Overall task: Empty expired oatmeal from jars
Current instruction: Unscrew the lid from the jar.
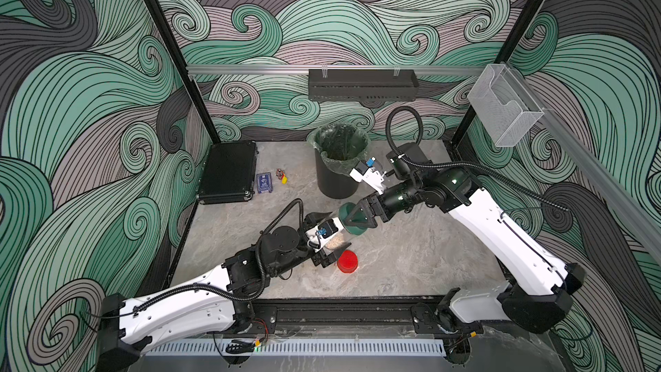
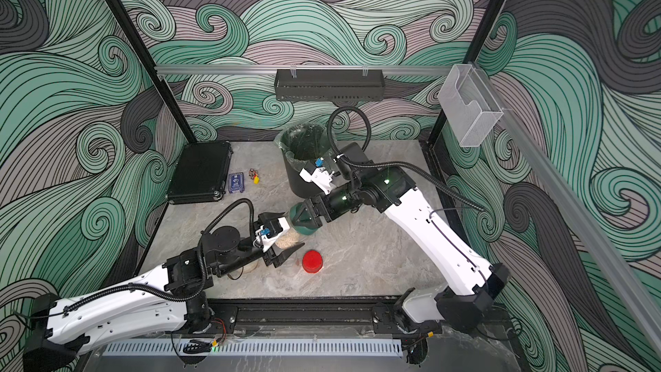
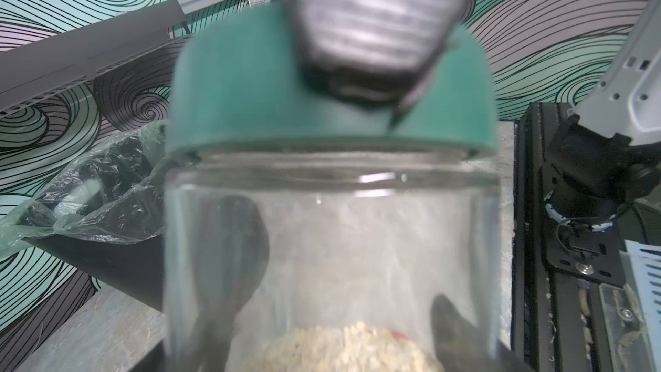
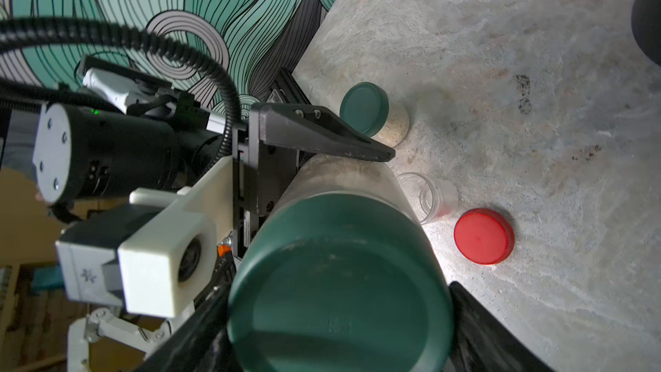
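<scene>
My left gripper (image 1: 338,229) is shut on the glass body of a jar (image 1: 332,237), held lid up and somewhat tilted above the table; the left fingers (image 3: 232,263) show through the glass. Oatmeal (image 3: 343,348) lies in the jar's lower part. My right gripper (image 4: 339,327) has a finger against each side of that jar's green lid (image 4: 339,291), also seen in both top views (image 2: 302,220). A second jar (image 4: 393,127) with a green lid and oatmeal stands on the table. A small clear jar (image 4: 429,195) stands open, its red lid (image 1: 347,260) beside it.
A black bin (image 1: 336,180) with a clear liner stands behind the arms, close to the right wrist. At the back left lie a black case (image 1: 229,171), a blue card box (image 1: 264,183) and small bits (image 1: 282,175). A black rail runs along the table's front edge.
</scene>
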Motion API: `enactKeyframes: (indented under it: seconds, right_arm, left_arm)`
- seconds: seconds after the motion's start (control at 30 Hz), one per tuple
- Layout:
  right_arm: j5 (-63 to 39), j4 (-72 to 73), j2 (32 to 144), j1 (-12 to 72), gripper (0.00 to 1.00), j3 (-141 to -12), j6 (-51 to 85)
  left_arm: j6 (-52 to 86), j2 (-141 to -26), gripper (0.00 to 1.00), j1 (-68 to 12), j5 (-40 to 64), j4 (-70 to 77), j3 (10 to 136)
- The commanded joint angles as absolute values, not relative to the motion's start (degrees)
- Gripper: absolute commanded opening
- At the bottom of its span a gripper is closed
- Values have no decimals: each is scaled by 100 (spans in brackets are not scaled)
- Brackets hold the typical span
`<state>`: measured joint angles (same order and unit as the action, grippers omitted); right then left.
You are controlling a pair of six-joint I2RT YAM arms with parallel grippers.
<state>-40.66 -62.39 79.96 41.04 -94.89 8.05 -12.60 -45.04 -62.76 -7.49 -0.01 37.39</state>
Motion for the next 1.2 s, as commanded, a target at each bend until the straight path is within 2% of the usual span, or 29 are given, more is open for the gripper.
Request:
enactKeyframes:
  seconds: [0.0,0.1,0.2,0.3,0.4,0.63,0.77,0.87,0.97,1.17]
  right_arm:
    - [-4853,-5493,7849,4157,64,-9370,-276]
    - [-5084,-5295,7779,4157,60,-9299,-733]
    - [-5153,-5256,7842,4166,64,-9343,-908]
    - [-5224,-5375,7927,4226,81,-9438,-950]
    - [-4859,-5572,7892,4228,99,-9544,-775]
    - [-3714,-5746,7368,4219,99,-9720,394]
    - [-2937,-6542,7455,4200,99,-10157,1542]
    - [-2394,-7035,7419,4210,99,-10153,1850]
    - [-2336,-7368,7409,4211,99,-10194,1776]
    - [-3026,-7277,7463,4245,99,-10165,1853]
  left_arm:
    - [-1001,-4188,41,-6303,-352,279,4082]
    - [-899,-4027,41,-6304,-309,237,4036]
    - [-870,-3993,41,-6311,-219,263,3996]
    - [-828,-4008,41,-6317,-159,246,4009]
    - [-826,-3999,41,-6326,-175,264,3993]
    - [-925,-3998,41,-6318,-305,583,3824]
    - [-1050,-4082,41,-6311,-403,685,3860]
    - [-1114,-4165,41,-6311,-455,785,3858]
    - [-1153,-4282,41,-6311,-490,802,3885]
    - [-1177,-4385,41,-6311,-457,711,4016]
